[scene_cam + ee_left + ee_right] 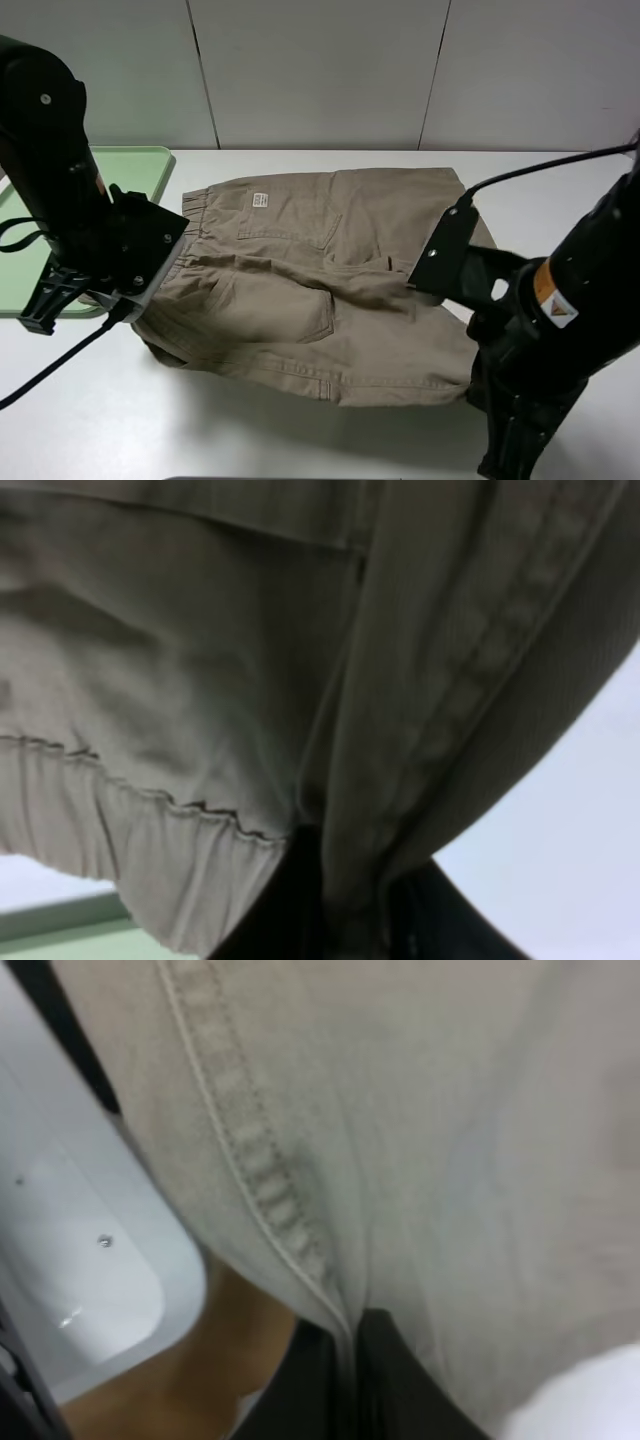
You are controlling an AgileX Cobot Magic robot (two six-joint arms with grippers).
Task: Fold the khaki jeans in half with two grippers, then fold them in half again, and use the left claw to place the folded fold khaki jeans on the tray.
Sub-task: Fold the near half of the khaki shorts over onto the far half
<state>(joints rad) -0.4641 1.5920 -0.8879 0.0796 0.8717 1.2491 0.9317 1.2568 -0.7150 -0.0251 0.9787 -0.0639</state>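
The khaki jeans [300, 260] lie spread across the middle of the white table, waistband and white label toward the left. Their near edge is raised at both ends. My left gripper [350, 915] is shut on the waistband end of the jeans [200, 680], its black fingers [290, 900] pinching a fold. In the high view its tips are hidden under cloth by the grey wrist plate [140, 255]. My right gripper [350, 1370] is shut on the leg-hem end of the jeans [400, 1110]. The pale-green tray [140, 165] sits at the far left, partly behind the left arm.
The right arm [560, 310], with its orange label, stands over the table's front right corner. A black cable [50, 370] trails from the left arm across the front left. Bare white table [560, 190] lies to the right of the jeans, with a panelled wall behind.
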